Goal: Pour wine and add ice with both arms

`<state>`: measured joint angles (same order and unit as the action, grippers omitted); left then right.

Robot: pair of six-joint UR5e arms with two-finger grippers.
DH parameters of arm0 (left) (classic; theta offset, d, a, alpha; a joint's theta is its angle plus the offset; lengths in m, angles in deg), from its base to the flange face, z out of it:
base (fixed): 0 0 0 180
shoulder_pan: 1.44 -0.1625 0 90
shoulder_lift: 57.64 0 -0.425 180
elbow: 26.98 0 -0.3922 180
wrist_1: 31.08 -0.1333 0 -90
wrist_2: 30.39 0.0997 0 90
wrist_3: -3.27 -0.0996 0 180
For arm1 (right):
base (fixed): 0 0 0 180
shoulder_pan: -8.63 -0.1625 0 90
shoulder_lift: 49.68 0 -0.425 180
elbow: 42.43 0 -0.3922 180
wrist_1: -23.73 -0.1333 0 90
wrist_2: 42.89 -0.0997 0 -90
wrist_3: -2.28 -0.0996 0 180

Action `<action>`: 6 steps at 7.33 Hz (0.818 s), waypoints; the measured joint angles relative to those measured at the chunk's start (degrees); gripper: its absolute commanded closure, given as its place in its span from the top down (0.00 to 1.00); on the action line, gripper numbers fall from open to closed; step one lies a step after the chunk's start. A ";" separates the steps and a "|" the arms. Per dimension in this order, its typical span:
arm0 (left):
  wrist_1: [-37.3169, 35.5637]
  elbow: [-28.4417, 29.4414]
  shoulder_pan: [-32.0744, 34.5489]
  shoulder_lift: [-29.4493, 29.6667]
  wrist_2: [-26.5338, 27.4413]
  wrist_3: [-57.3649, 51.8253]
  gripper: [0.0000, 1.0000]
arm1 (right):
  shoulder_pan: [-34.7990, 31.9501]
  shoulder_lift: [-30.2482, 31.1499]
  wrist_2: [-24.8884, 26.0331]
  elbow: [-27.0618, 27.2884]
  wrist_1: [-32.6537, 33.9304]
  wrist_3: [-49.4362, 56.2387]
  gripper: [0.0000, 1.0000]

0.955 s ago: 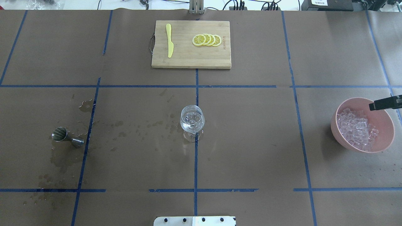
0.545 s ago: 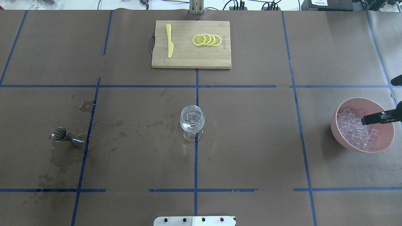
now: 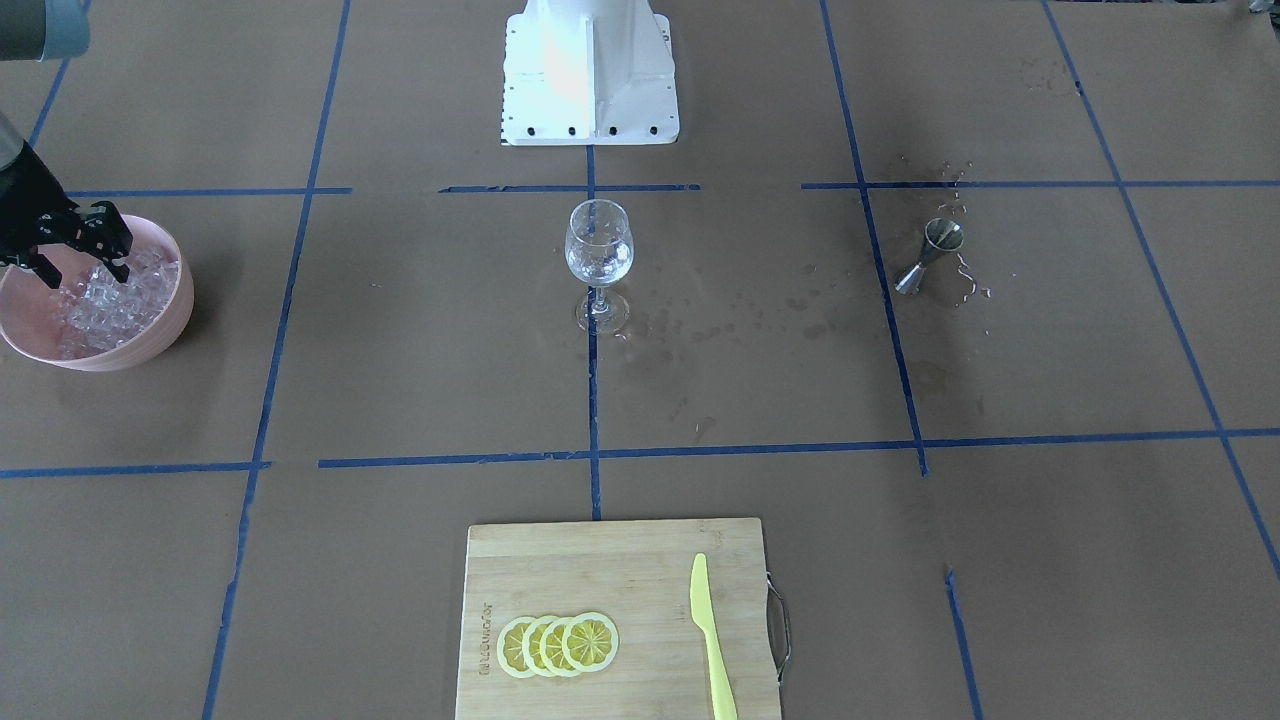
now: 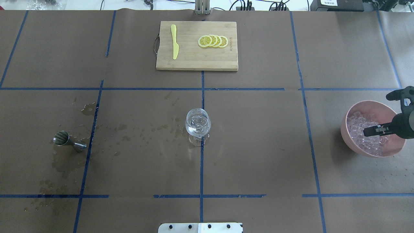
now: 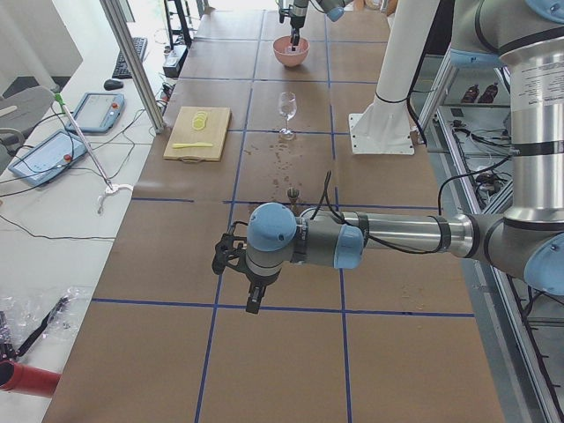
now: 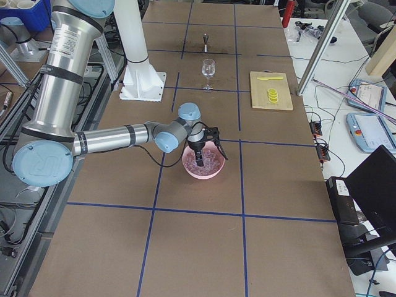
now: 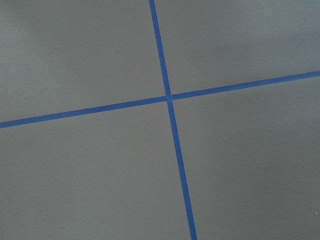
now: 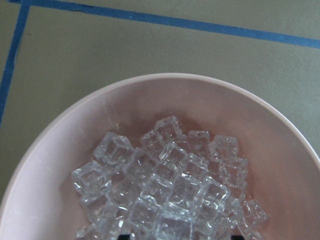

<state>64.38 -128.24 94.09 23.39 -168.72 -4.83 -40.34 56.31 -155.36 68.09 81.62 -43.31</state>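
Observation:
The ice (image 4: 357, 124) is a heap of clear cubes in a pink bowl (image 4: 344, 133) at the table's right. It also shows in the right wrist view (image 8: 170, 190) and the front view (image 3: 110, 305). My right gripper (image 4: 368, 131) hangs over the bowl, open, its fingertips (image 3: 120, 268) just above the cubes and holding nothing. A clear stemmed wine glass (image 4: 198, 124) stands upright at the table's middle. My left gripper (image 5: 236, 264) shows only in the exterior left view, over bare table far from the glass; I cannot tell whether it is open or shut.
A steel jigger (image 4: 69, 141) stands upright at the left among wet spill marks. A wooden cutting board (image 4: 197, 60) at the far middle holds lemon slices (image 4: 213, 41) and a yellow knife (image 4: 174, 42). The robot's white pedestal (image 3: 590, 70) stands in front of the glass.
My right gripper has come in from the right edge, moving left and nearer over the bowl, down toward the ice. Nothing else has moved.

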 measured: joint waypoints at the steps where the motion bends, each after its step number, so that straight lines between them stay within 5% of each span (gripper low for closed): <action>1: 0.24 0.04 0.00 0.01 -0.02 -0.04 1.00 | 0.35 -0.11 0.27 -0.37 -0.18 -0.03 0.22; 2: 0.57 0.07 0.00 0.01 -0.06 -0.06 1.00 | 0.48 -0.14 0.38 -0.51 -0.27 -0.03 0.00; 6: 0.87 0.10 0.00 0.01 -0.09 -0.10 1.00 | -0.76 -0.49 -0.06 0.84 -0.09 0.76 0.00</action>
<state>65.25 -128.14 94.09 23.40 -168.82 -4.93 -41.10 55.82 -155.42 68.92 81.53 -42.55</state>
